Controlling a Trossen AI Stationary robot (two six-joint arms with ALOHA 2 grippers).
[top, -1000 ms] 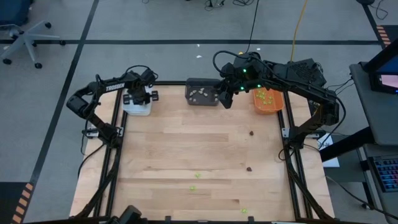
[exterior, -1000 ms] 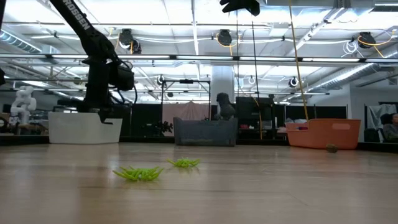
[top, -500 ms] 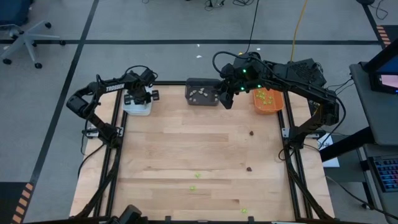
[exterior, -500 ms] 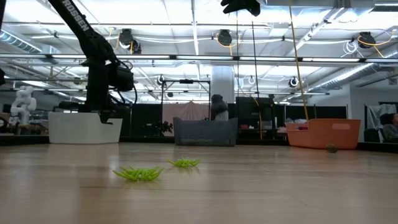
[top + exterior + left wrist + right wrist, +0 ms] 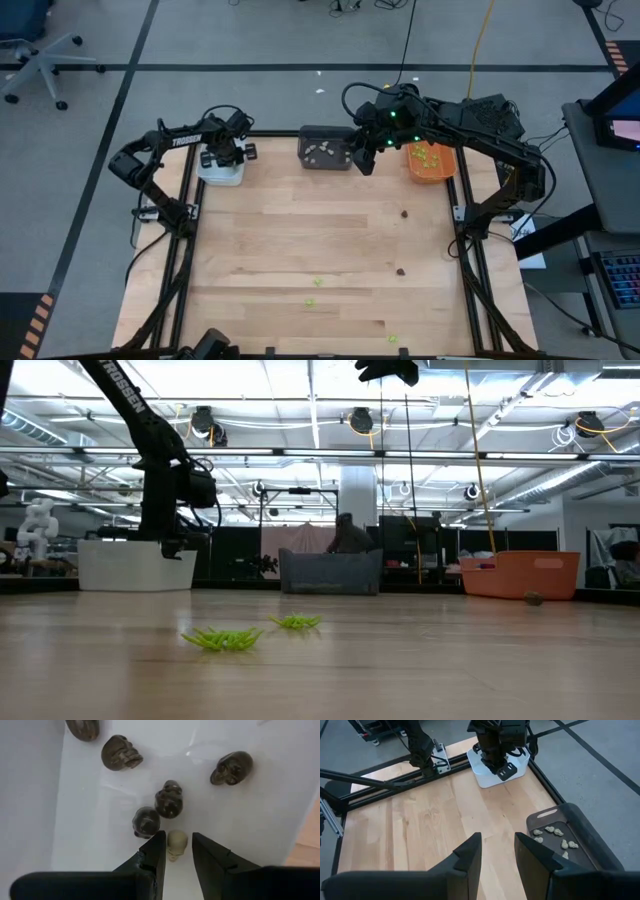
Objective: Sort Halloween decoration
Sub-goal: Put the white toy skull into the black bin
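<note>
Halloween decoration mostly sorted, we judge: dark skulls [image 5: 168, 803] in white tray [image 5: 222, 172], pale pieces [image 5: 555, 836] in grey tray [image 5: 325, 150], green ones [image 5: 428, 154] in orange tray [image 5: 432, 163]. Left gripper [image 5: 176, 849] poised over white tray, jaws parted around pale skull [image 5: 176, 842]; we cannot tell if touching. Right gripper [image 5: 496, 850] unclenched, empty, near grey tray. Few green [image 5: 311, 301] and dark [image 5: 405, 212] pieces left on table [image 5: 260, 260].

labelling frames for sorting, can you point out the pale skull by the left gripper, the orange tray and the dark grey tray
pale skull [image 5: 176, 844], left wrist view, on its crown
orange tray [image 5: 520, 575], low view, on its front wall
dark grey tray [image 5: 592, 836], right wrist view, on its far rim
</note>
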